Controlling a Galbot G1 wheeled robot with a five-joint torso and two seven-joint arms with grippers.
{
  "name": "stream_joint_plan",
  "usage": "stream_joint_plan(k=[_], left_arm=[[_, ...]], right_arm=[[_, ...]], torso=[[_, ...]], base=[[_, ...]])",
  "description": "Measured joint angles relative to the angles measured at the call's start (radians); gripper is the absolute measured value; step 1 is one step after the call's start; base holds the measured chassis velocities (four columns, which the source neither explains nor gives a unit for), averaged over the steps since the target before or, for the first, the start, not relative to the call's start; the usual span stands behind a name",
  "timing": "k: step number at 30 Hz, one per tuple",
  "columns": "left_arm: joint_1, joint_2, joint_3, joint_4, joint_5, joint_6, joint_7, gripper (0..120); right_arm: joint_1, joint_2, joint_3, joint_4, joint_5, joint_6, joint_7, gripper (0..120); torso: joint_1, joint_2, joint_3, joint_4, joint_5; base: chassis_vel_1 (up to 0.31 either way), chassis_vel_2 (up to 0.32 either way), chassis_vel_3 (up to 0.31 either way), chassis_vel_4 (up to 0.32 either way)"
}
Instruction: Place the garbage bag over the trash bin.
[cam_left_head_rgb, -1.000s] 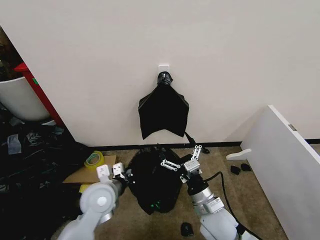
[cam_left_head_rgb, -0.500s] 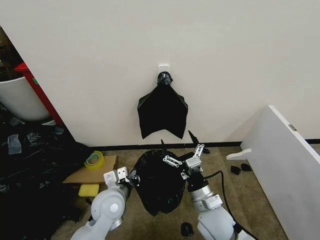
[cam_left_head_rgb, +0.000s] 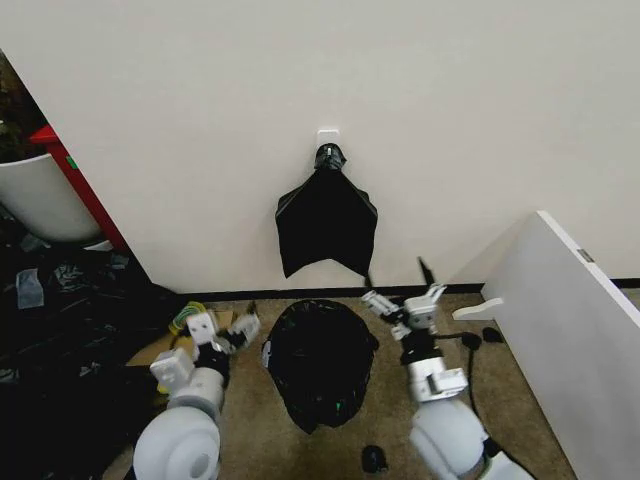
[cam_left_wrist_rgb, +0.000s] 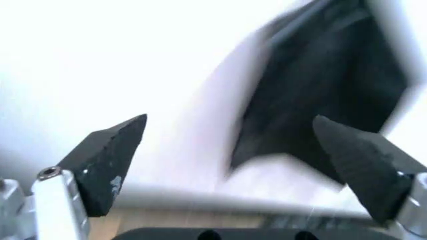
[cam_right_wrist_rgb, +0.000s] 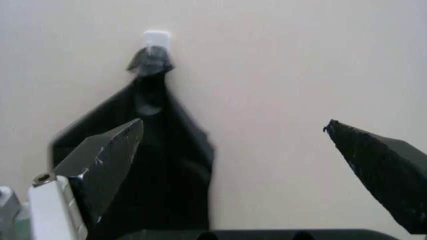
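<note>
Since the garbage bag (cam_left_head_rgb: 318, 362) is covering the trash bin, left gripper (cam_left_head_rgb: 222, 331) and right gripper (cam_left_head_rgb: 404, 300) are hovering beside it, jaws spread wide, holding nothing.

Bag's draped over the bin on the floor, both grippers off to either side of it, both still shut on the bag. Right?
Not quite. Both grippers are open and hold nothing. In the head view the left gripper and right gripper sit off to either side of the garbage bag, clear of it. Both wrist views show the jaws spread with wall and the black cloth hanging on it between them. The bag does cover the trash bin, on the floor.

Head looks down; wrists face wall (cam_right_wrist_rgb: 300, 75)
</note>
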Motion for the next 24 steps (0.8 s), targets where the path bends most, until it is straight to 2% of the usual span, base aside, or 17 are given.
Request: stream_joint_plan(k=[2,3,4,7,12,14,15,18,24], left_arm=[[0.019,-0.045,-0.029,0.043,0.04,-0.17,0.145,100],[0.019,-0.045,-0.029,0.043,0.04,-0.17,0.145,100],[0.024,-0.073,-0.042,0.055,0.044,-0.224,0.185,100],[0.023,-0.116,-0.069,0.057,0.011,-0.28,0.224,100],[0.003,-0.121,-0.089,0.022,-0.044,-0.245,0.217,100],[-0.017,-0.084,-0.096,0.014,-0.077,-0.189,0.188,100],[-0.017,-0.084,-0.096,0.014,-0.077,-0.189,0.188,100],[0.004,-0.018,-0.098,0.01,-0.127,-0.125,0.118,100],[0.018,0.01,-0.097,-0.017,-0.199,-0.089,0.072,100]], right_arm=[[-0.03,0.027,0.114,-0.004,0.002,0.045,-0.138,100],[-0.03,0.027,0.114,-0.004,0.002,0.045,-0.138,100],[-0.06,0.046,0.194,0.001,0.043,0.068,-0.255,100],[-0.092,0.08,0.293,0.013,0.171,0.076,-0.433,100],[-0.102,0.106,0.339,0.044,0.281,-0.012,-0.482,100],[-0.108,0.12,0.367,0.057,0.295,-0.101,-0.439,100],[-0.108,0.12,0.367,0.057,0.295,-0.101,-0.439,100],[-0.134,0.135,0.386,0.024,0.314,-0.083,-0.467,100],[-0.188,0.163,0.423,0.016,0.342,-0.019,-0.555,100]], torso=[[0.0,0.0,0.0,0.0003,0.0024],[0.0,0.0,0.0,0.0003,0.0024],[0.0,0.0,0.0,-0.0001,0.0014],[0.0,0.0,0.0,-0.0002,0.0017],[0.0,0.0,0.0,0.0003,0.0018],[0.0,0.0,0.0,-0.0002,0.0009],[0.0,0.0,0.0,-0.0002,0.0009],[0.0,0.0,0.0,0.0004,0.0014],[0.0,0.0,0.0,0.0,0.0015]], base=[[0.0,0.0,0.0,0.0],[0.0,0.0,0.0,0.0],[0.0,0.0,0.0,0.0],[0.0,0.0,0.0,0.0],[0.0,0.0,0.0,0.0],[0.0,0.0,0.0,0.0],[0.0,0.0,0.0,0.0],[0.0,0.0,0.0,0.0],[0.0,0.0,0.0,0.0]])
